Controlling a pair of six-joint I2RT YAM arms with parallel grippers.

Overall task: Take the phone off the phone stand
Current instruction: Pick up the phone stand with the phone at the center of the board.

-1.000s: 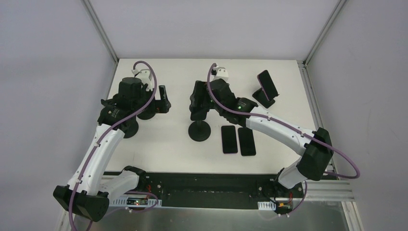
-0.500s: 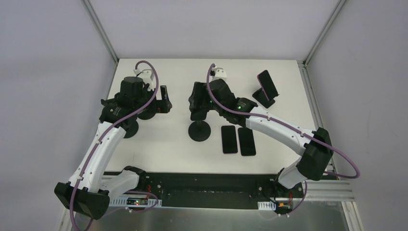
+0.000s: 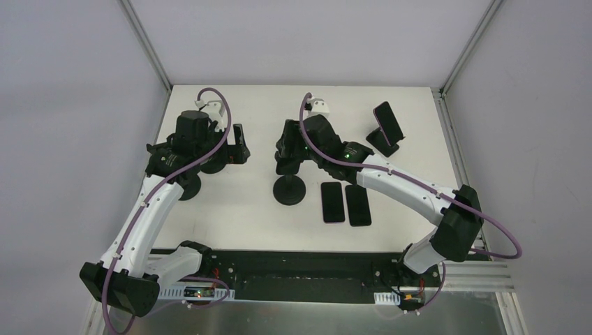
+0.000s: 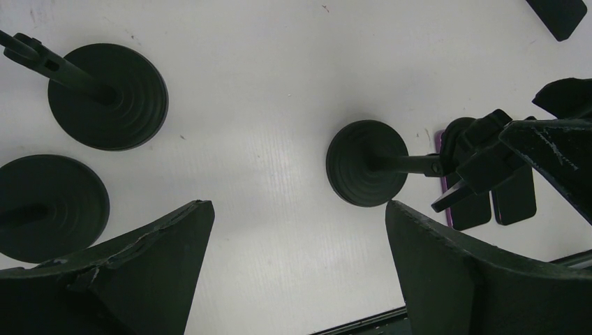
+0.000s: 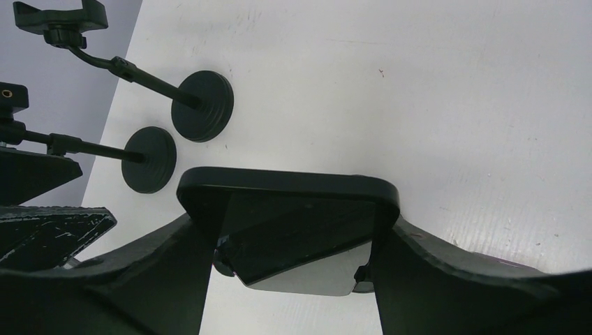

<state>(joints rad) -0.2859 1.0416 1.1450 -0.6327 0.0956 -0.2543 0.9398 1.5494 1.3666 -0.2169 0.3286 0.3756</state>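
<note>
A round-based phone stand stands mid-table; in the left wrist view its base and stem lead to the clamp. The dark phone sits in that clamp, seen in the right wrist view. My right gripper is over the stand's top and hides the phone from above. Its fingers press against both side edges of the phone, so the right gripper is shut on it. Off to the left, my left gripper hangs wide open and holds nothing.
Another phone leans on a small stand at the back right. Two phones lie flat right of the middle stand. Two empty round-based stands stand at the left, below my left arm.
The right gripper's jaws have closed in from wide open onto the phone's sides. Both arms have hardly shifted, and the left gripper stays open.
</note>
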